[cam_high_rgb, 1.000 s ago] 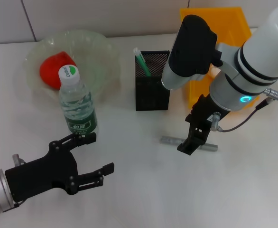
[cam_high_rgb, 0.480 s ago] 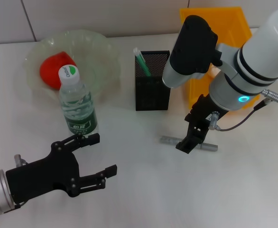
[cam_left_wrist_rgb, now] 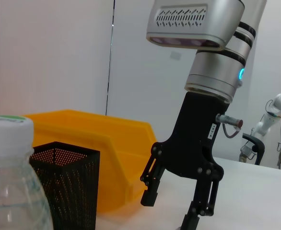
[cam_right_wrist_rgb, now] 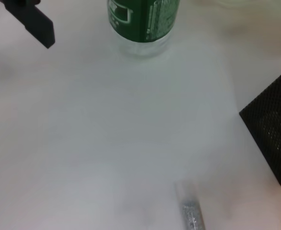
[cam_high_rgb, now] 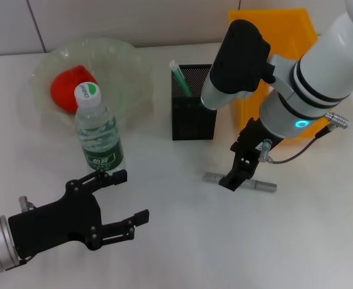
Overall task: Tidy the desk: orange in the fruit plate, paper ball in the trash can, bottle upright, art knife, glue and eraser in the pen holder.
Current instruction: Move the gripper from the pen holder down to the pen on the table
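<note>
while the round red-orange fruit (cam_high_rgb: pixel 70 89) sits in the pale translucent fruit plate (cam_high_rgb: pixel 119 57) and the clear plastic water bottle with its green label and white cap (cam_high_rgb: pixel 98 133) stands upright just in front of that plate, a good part of this tidy looks done already. something green-and-white pokes out of the black mesh pen holder (cam_high_rgb: pixel 193 114), though i can't say which item it is. no paper ball or eraser shows anywhere on the desk from here, so i judge those handled or out of view.

what's left, plainly, is the slim silver-grey art knife (cam_high_rgb: pixel 262 185) lying flat on the white desk (cam_high_rgb: pixel 182 241), near the pen holder. the right gripper (cam_high_rgb: pixel 244 170) is down over it, jaws spread apart and straddling its middle, nothing gripped yet. the left gripper (cam_high_rgb: pixel 121 201) hangs low near the front edge, fingers splayed wide and empty, just beside the bottle's base.

room-wise, the knife has bare desk all round it, and the orange plastic bin (cam_high_rgb: pixel 273 42) behind is crowded by the right arm. the lift to the holder is short; the holder's rim is the thing to clear.
</note>
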You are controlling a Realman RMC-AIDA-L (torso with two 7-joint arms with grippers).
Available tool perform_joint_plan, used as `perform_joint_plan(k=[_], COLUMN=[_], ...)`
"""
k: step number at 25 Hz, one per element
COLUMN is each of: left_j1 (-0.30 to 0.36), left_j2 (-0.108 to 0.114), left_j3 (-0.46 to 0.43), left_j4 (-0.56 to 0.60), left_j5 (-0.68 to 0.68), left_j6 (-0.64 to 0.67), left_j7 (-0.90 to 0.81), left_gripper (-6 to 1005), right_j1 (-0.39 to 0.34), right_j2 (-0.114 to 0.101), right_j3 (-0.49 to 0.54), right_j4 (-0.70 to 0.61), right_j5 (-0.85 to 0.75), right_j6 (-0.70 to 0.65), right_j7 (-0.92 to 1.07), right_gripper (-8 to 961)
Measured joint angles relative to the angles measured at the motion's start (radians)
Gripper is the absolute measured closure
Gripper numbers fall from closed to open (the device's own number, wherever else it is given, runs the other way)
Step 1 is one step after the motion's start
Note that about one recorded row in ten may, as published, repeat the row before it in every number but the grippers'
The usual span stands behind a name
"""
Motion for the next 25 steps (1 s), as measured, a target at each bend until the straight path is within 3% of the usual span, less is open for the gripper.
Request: perform_joint_plan(k=[11, 16, 25], left_j1=[0.0, -0.001, -0.002], left_j2=[-0.003, -0.004, -0.003], left_j3=[-0.001, -0.002, -0.005], left_j4=[0.0, 0.0, 0.0], left_j5=[0.001, 0.001, 0.001], left_j6=[-0.002, -0.002, -0.002], left_j7=[0.0, 0.0, 0.001], left_gripper=[133, 133, 133], right_j1=[0.047, 0.06, 0.066], right_j2=[0.002, 0.002, 0.003], right_j3=[-0.007, -0.008, -0.035], right_j4=[0.086, 0.106, 0.123], right_j5=[0.003, 0.014, 0.016], right_j6=[0.015, 0.026, 0.045], right_j7=[-0.067, -0.081, -0.089], right_gripper=[180, 346, 408])
